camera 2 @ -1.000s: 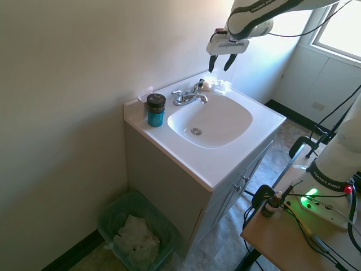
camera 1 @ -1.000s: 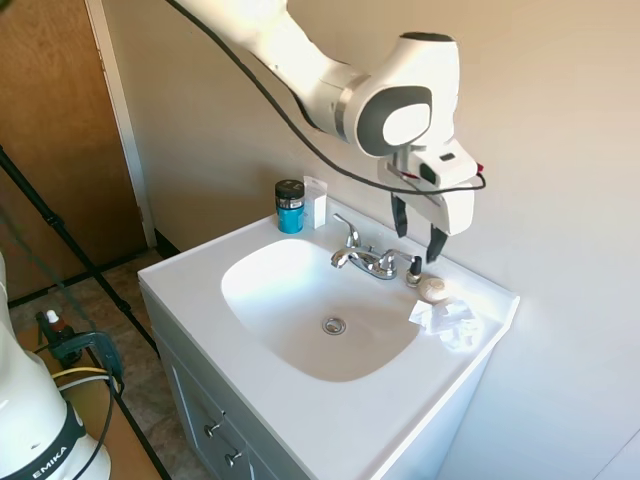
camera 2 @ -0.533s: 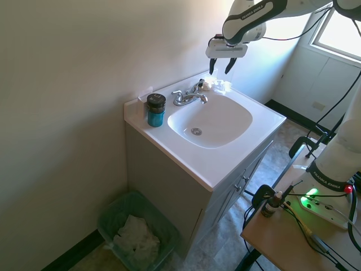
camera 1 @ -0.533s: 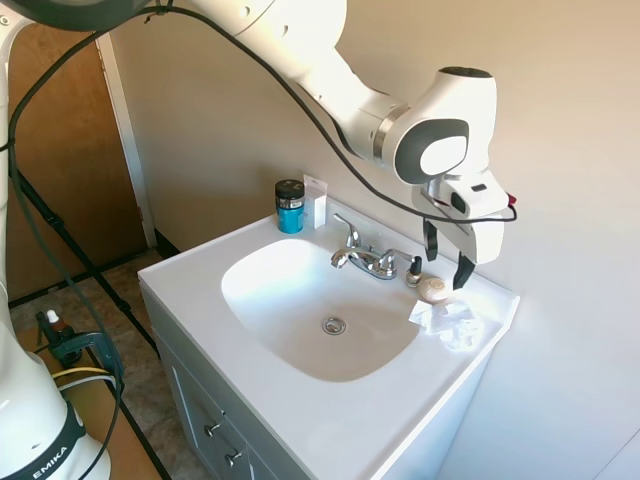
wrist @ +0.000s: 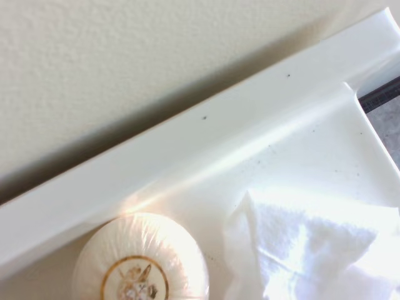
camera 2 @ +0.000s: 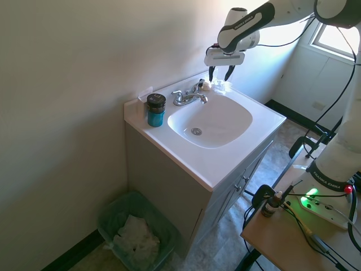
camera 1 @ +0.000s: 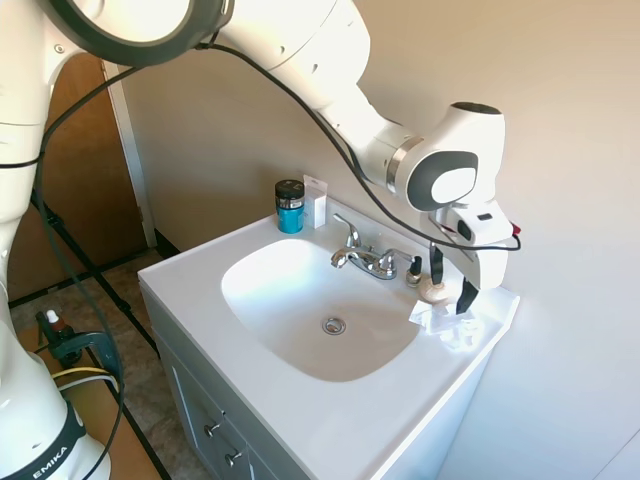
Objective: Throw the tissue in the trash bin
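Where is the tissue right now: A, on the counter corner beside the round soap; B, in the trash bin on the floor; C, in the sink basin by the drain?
A: the tissue lies on the counter corner next to the round soap, under the open gripper.

The sink (camera 1: 300, 420) stands against the wall, with the faucet (camera 1: 368, 258) at its back rim. The jar (camera 1: 290, 206) sits on the rim to the faucet's left, by the wall. The soap (camera 1: 432, 290) lies just right of the faucet, the tissue (camera 1: 447, 322) just beside the soap, nearer the sink's corner. The gripper (camera 1: 451, 283) hangs over the tissue, fingers apart. The bin (camera 2: 135, 231) stands on the floor beside the sink.
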Motion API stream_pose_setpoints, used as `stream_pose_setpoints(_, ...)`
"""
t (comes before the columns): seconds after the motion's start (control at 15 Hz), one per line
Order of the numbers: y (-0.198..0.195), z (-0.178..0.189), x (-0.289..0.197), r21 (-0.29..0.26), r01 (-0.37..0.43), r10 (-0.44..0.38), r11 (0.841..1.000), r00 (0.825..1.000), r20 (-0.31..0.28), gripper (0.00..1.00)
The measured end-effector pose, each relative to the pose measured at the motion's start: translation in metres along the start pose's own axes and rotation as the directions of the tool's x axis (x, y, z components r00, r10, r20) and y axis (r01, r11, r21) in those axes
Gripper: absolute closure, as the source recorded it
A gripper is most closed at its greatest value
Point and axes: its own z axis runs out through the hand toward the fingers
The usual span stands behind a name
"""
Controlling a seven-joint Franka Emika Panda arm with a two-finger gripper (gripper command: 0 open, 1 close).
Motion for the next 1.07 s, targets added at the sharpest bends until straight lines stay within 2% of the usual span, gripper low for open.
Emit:
stream_pose_setpoints(0.13,0.001,0.009,0.004,-0.020,-0.005,0.005,1.000,1.000,0.004,0.00)
stream_pose_setpoints(0.2,0.001,0.012,0.005,-0.031,-0.006,0.007,1.000,1.000,0.007,1.00)
stream_pose_setpoints(0.67,-0.004,0.038,0.008,-0.067,-0.016,0.017,0.998,1.000,0.024,1.00)
stream_pose_setpoints(1.07,-0.006,0.040,0.013,-0.054,-0.040,0.042,0.998,0.998,0.041,1.00)
